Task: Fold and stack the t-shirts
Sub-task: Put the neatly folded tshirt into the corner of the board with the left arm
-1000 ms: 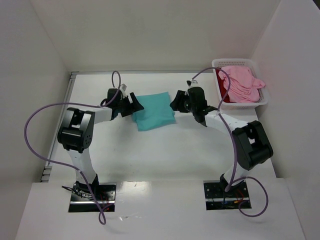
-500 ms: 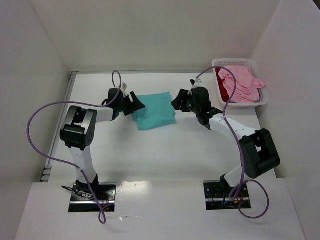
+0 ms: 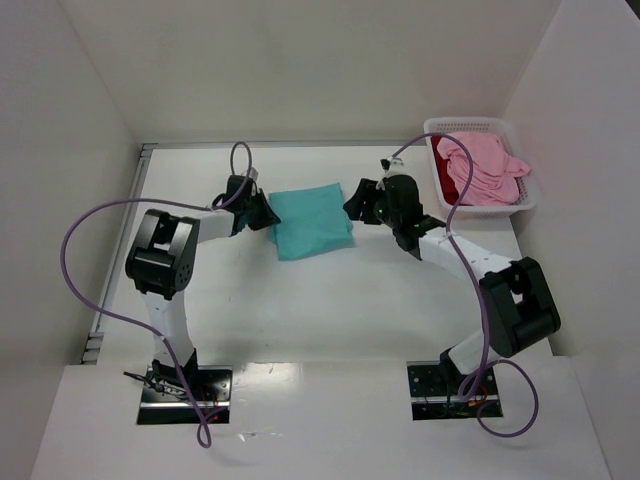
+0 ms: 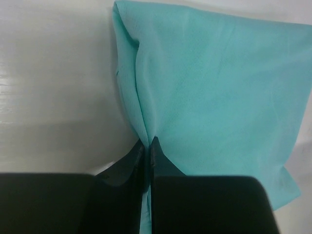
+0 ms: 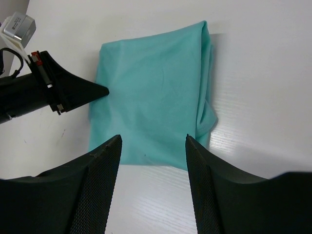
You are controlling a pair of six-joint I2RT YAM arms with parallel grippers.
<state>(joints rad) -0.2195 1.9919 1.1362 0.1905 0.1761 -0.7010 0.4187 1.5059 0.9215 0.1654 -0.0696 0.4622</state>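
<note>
At centre frame the folded teal shirt (image 3: 312, 222) lies on the table (image 3: 300, 300); my left gripper (image 4: 147, 145) is clamped on a thin pleat at its left edge, my right gripper (image 5: 152, 140) hangs agape above. Pulling on so little cloth could slip or unravel the fold.

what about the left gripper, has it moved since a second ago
Yes. The left gripper has edged right, away from the table's left edge, and pinched shut on the teal t-shirt's left edge.
</note>
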